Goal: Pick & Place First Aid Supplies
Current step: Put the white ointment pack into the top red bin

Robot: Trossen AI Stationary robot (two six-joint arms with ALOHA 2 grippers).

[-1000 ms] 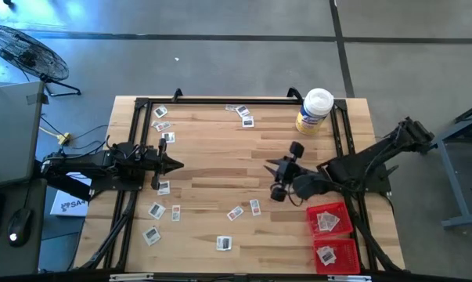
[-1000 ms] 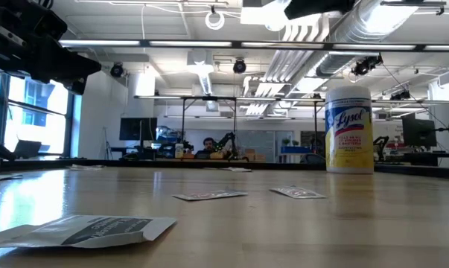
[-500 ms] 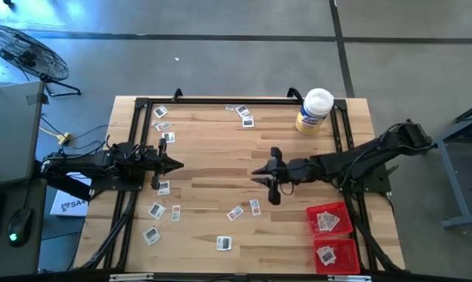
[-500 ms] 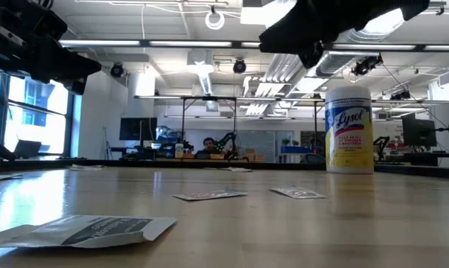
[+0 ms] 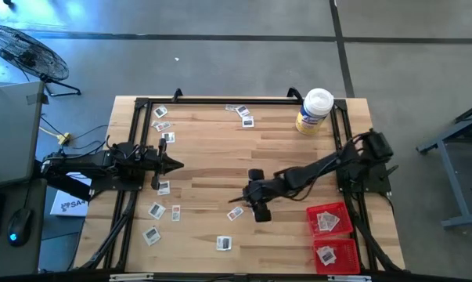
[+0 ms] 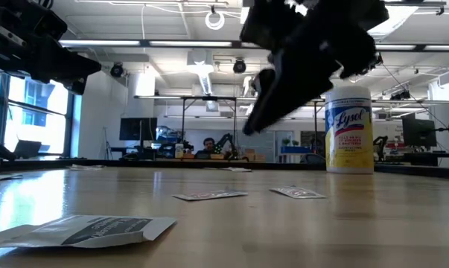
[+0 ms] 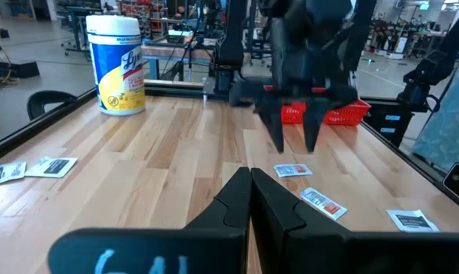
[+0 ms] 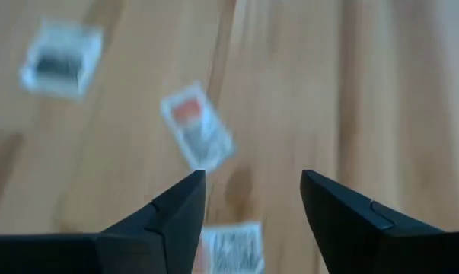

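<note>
Several small white-grey packets, the first aid supplies, lie flat and scattered on the wooden table (image 5: pixel 212 157). My right gripper (image 5: pixel 243 197) hangs open above the table's middle, tipped down, over two packets. One packet (image 8: pixel 197 133) with a red mark lies ahead of the fingers. Another (image 8: pixel 229 247) lies below the gap between them. A packet (image 5: pixel 235 213) shows just beside the gripper in the high view. The left wrist view shows the same gripper (image 7: pixel 294 141) above the packets (image 7: pixel 292 170), clear of them. My left gripper (image 5: pixel 177 164) waits shut and level at the left side.
Two red trays (image 5: pixel 328 219) (image 5: pixel 335 254) with packets inside stand at the near right corner. A yellowish white-lidded jar (image 5: pixel 314 110) stands at the far right. More packets lie near the left arm (image 5: pixel 163 188), at the far edge (image 5: pixel 246 119) and near the front (image 5: pixel 224 244).
My right gripper has swung from the middle right toward the table's near left, sunk toward the table and tipped its fingers downward, coming into the low view from above. It now hangs over the packets in the middle. The packets have stayed where they were.
</note>
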